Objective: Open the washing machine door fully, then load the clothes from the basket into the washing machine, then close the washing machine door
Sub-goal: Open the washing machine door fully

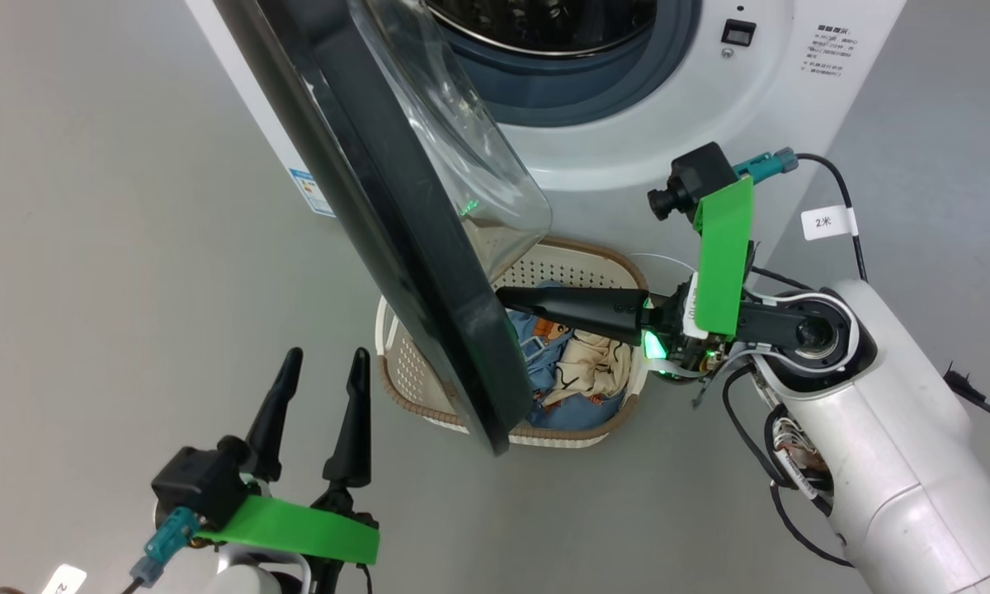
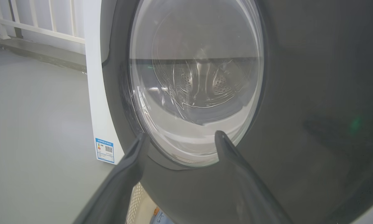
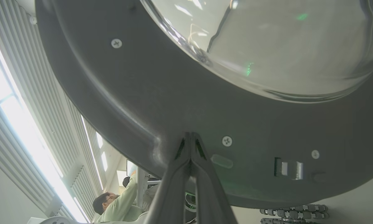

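- The washing machine door [image 1: 412, 247] stands part-way open, hinged on the robot's left. It is swung out in front of the washing machine [image 1: 627, 165], and its lower edge hangs over the basket [image 1: 577, 257].
- The right gripper [image 1: 503, 295] has its fingers pressed together and holds nothing. In the right wrist view its tip [image 3: 190, 134] touches the door's dark grey inner face, near the lower rim.
- Slip risk: that inner face looks smooth and curved. A closed tip pushing on it could skid toward the edge and lose contact, and the door might then drift back.
- The right arm reaches across the basket just above the clothes. A drop in height could snag fabric or nudge the basket away from the machine.
- The left gripper [image 1: 327, 355] is spread wide and empty, on the door's outer side. In the left wrist view [image 2: 180, 135] the glass window fills the space just ahead of its fingers. I judge that it lies in the door's swing path, so a full opening could knock the door against it unless it gives way.
- The door overhangs the clothes, so loading too early would mean reaching round it.
- Count: one door, one machine, one basket.
- Two garments in the basket: one blue garment [image 1: 536, 346] and one cream garment [image 1: 594, 363].
- Two grippers, two fingers each.
- Three screws show on the inner face, and one person is in the background of the right wrist view.
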Motion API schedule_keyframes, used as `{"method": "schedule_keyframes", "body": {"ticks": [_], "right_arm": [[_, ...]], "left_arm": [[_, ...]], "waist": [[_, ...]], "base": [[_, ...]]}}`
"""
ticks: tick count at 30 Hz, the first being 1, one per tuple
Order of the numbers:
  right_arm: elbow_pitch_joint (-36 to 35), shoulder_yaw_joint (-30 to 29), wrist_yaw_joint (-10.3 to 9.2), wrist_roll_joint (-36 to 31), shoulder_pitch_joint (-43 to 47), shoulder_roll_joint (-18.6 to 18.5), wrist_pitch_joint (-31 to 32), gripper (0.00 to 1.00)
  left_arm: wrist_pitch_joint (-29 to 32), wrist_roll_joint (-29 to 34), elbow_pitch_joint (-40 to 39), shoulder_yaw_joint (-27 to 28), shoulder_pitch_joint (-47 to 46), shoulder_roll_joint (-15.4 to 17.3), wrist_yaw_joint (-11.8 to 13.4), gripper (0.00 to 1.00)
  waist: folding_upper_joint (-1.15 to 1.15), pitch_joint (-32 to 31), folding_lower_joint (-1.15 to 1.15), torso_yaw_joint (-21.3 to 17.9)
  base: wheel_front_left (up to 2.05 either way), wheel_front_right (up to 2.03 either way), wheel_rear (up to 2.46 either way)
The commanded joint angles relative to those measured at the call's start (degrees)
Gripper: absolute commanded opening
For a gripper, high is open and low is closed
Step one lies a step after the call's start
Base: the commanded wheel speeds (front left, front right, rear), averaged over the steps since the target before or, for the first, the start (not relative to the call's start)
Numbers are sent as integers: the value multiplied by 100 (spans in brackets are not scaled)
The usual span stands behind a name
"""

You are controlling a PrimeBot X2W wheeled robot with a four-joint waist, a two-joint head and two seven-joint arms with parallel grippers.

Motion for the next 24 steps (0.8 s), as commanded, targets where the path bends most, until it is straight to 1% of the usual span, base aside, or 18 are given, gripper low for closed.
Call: {"method": "schedule_keyframes", "body": {"ticks": [1,5,6,7,8,9,10,11,12,24], "right_arm": [[-187,70,44,22,106,187,-30,0],[-243,74,44,-232,143,157,-197,0],[-284,79,44,-306,174,133,-246,2],[-307,72,44,-360,216,113,-305,17],[-329,75,44,-426,254,80,-361,24],[-349,84,44,-500,293,41,-423,29],[-354,97,44,-592,331,-7,-507,39],[-359,127,44,-719,362,-67,-615,66],[-361,164,44,-824,395,-112,-722,100],[-367,204,44,-992,847,-422,-1841,100]], "left_arm": [[-37,77,-94,174,57,79,4,100],[-37,82,-77,164,69,78,4,100],[-37,85,-65,165,81,78,4,100],[-37,90,-51,166,93,78,4,100],[-37,96,-35,163,101,80,4,100],[-37,100,-19,161,104,86,4,100],[-37,103,-5,159,105,98,4,100],[-37,106,8,155,104,114,4,100],[-37,107,18,153,102,133,4,100],[-37,121,110,283,252,335,4,100]], "waist": [[0,-6,0,1],[0,-53,0,-35],[0,-79,0,-53],[0,-105,0,-77],[0,-131,0,-103],[0,-160,0,-131],[0,-189,0,-163],[0,-218,0,-195],[0,-249,0,-233],[0,-691,0,-736]], "base": [[0,0,0],[0,0,0],[0,0,0],[0,0,0],[0,0,0],[0,0,0],[0,0,0],[0,0,0],[0,0,0],[0,0,0]]}}
